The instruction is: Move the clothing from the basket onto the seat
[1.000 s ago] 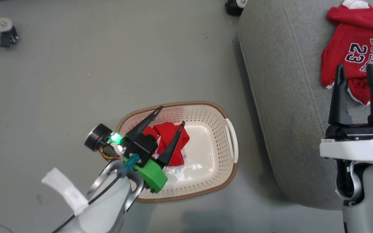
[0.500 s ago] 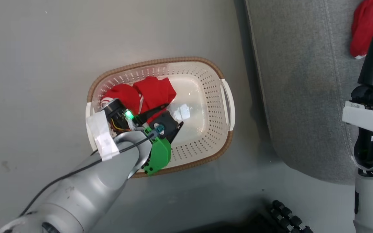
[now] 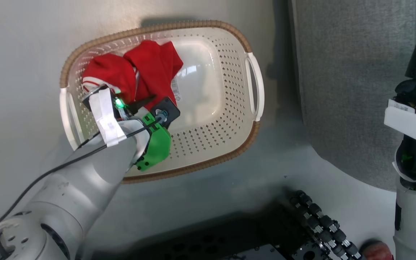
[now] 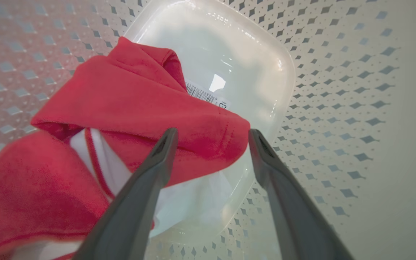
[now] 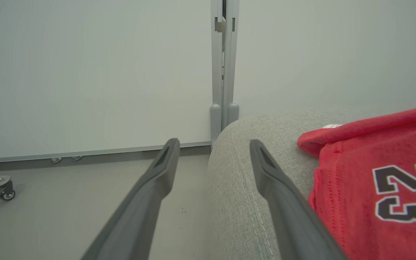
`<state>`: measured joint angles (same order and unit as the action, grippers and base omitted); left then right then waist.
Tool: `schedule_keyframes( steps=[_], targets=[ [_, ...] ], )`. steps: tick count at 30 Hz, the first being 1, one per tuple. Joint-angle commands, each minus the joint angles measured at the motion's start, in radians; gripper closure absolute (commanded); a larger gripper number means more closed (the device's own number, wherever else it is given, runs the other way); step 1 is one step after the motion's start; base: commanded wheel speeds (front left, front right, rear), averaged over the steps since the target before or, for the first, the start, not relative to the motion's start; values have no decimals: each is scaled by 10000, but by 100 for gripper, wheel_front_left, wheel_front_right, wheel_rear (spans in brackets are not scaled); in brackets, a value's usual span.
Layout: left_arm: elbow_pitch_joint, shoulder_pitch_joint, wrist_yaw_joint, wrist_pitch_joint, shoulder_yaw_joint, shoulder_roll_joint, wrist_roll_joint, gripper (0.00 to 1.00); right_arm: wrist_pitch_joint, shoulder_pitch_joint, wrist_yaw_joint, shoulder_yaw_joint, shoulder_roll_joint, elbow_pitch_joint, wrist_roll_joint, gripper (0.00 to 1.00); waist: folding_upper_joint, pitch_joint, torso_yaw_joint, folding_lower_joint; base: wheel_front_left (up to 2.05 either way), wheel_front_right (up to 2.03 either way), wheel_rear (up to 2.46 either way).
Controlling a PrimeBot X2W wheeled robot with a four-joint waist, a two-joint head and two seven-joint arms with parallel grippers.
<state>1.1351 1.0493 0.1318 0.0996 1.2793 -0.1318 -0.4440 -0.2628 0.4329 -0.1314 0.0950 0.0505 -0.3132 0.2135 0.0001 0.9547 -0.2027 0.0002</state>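
The step in hand is the pickup of the second garment: the jersey (image 5: 356,173) already lies out of the basket (image 3: 208,162), on the seat (image 3: 349,90) that stands just beside the basket's right handle, while the red shorts (image 3: 150,68) lie bunched inside the basket at the end away from the seat. The left gripper (image 4: 212,133) reaches down inside the basket with its jaws spread wide and nothing held; a rounded fold of the shorts sits between its two fingers, above the basket's glossy floor. Whether either finger touches the cloth I cannot tell. The right gripper (image 5: 211,144) hangs well apart from the basket at the seat's edge, near the jersey, wide open and empty. The next move seems to call for closing the left gripper on that fold, deep enough to catch more than one thin layer, then lifting the shorts clear of the basket's wall before swinging toward the seat.
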Motion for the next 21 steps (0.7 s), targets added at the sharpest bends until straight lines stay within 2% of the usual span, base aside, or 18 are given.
schedule_keyframes(
  steps=[1, 7, 10, 16, 19, 20, 21],
  targets=[
    [139, 340, -22, -108, 6, -58, 176, 0, -31, 141, 14, -24, -2, -135, 51, 0, -1, 503, -140, -2, 0, 0, 0],
    [738, 808, -21, -367, 17, 0, 1833, 0, -31, 220, 14, 32, 0, -334, 135, 0, -1, 891, -120, -2, 0, 0, 0],
    [994, 984, -35, -263, 24, 104, 2064, 0, -31, 228, 14, 52, 0, -377, 111, 0, -1, 1010, -78, -2, 0, 0, 0],
    [1265, 1125, -451, 87, 20, 229, 2288, 0, -31, 244, 14, -23, 1, -391, 220, 0, -1, 1122, -154, -2, 0, 0, 0],
    [1345, 1152, -501, 247, 21, 227, 2326, 0, -31, 210, 14, -41, -1, -391, 281, 0, -1, 1174, -223, -2, 0, 0, 0],
    [1368, 1181, -531, 331, 21, 214, 2359, 19, -31, 188, 14, -52, -1, -380, 288, 0, -1, 1196, -254, -2, 0, 0, 0],
    [1382, 1205, -557, 383, 21, 212, 2381, 74, -31, 180, 14, -63, -1, -383, 288, 0, -1, 1212, -275, -2, 0, 0, 0]
  ],
)
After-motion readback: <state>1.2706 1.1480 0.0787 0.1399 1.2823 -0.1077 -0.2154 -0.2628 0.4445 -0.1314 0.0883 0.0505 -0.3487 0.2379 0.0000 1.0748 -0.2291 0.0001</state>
